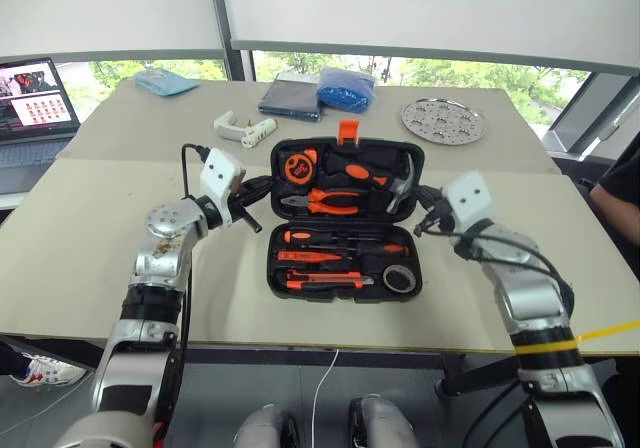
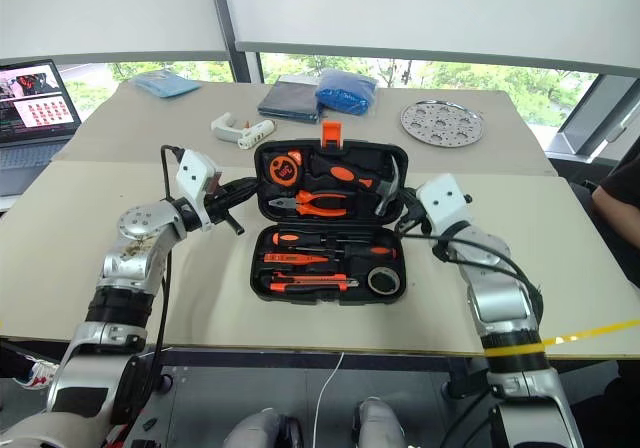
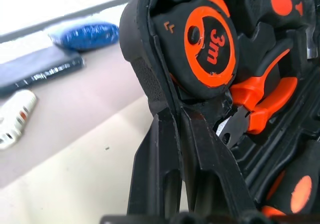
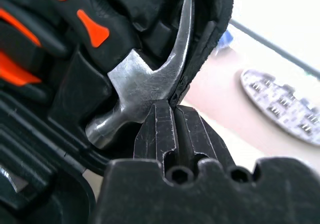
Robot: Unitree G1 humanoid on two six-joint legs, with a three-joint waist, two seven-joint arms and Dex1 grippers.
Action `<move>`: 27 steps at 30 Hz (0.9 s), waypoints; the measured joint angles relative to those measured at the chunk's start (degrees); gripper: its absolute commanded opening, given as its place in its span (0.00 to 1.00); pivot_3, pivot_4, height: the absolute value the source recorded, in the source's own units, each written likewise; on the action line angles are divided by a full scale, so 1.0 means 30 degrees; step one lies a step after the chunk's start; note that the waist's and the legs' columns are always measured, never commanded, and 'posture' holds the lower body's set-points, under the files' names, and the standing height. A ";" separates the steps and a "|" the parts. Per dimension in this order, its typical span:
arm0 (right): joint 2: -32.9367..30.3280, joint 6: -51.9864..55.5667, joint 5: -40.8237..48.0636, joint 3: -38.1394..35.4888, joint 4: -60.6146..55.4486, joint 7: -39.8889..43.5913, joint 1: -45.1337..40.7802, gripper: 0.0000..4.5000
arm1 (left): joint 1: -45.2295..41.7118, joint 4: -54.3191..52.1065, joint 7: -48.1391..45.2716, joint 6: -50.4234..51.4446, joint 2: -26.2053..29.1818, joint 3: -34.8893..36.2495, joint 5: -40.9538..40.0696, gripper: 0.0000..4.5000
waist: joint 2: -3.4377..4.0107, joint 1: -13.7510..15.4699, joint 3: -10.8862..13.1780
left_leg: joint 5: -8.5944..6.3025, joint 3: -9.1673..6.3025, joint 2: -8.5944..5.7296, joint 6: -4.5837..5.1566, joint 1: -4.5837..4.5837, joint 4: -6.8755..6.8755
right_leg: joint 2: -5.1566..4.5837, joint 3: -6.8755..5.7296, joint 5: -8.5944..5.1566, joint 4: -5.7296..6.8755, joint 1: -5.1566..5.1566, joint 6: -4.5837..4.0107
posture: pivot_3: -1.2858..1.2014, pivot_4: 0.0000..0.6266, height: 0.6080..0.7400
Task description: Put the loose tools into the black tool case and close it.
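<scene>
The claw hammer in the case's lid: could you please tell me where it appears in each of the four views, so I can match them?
Left eye view: hammer at the lid's right end, by the right gripper.
Right eye view: same spot.
Left wrist view: not identifiable.
Right wrist view: steel head just beyond the shut fingers.
Shared landmark: perforated metal disc.
</scene>
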 measured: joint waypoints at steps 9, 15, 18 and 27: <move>-0.0249 -0.1956 0.0018 -0.0416 -0.2549 -0.0054 0.3760 0.27 | 0.3128 -0.3795 0.0392 0.2549 0.0756 0.0179 -0.1000 0.45 | -0.0003 0.0045 -0.0002 | 0.0029 -0.0009 0.0030 -0.0062 0.0173 -0.0034 | -0.0007 0.0053 -0.0025 0.0039 0.0128 0.0004 | 0.52 0.24 0.84; -0.2562 0.1637 0.3337 -0.2020 -0.6650 0.2897 0.6794 0.74 | 0.5803 -0.7825 -0.2170 0.6901 0.4473 0.0934 -0.4019 0.94 | 0.0002 0.0087 0.0001 | 0.0035 -0.0021 0.0077 -0.0069 0.0147 -0.0049 | 0.0002 0.0072 -0.0039 0.0054 0.0073 -0.0076 | 0.52 0.24 0.84; -0.5352 0.4571 0.6827 -0.4347 -0.8734 0.5943 0.9279 0.74 | 0.6302 -0.7484 -0.4440 0.9621 0.7601 0.2414 -0.5797 0.94 | 0.0007 0.0324 0.0005 | 0.0040 -0.0048 0.0081 -0.0080 0.0179 -0.0084 | 0.0015 0.0035 -0.0064 0.0028 0.0101 -0.0097 | 0.52 0.24 0.84; -0.7479 0.6299 0.8933 -0.2581 -1.1741 1.0378 1.0972 0.12 | -0.3313 0.4154 -0.5423 0.4610 0.5209 -0.1468 -0.1484 0.45 | -0.0037 0.1271 -0.0009 | -0.0099 -0.0125 0.0034 -0.0134 0.0055 0.0073 | -0.0003 -0.0020 0.0023 -0.0034 0.0126 -0.0052 | 0.52 0.24 0.84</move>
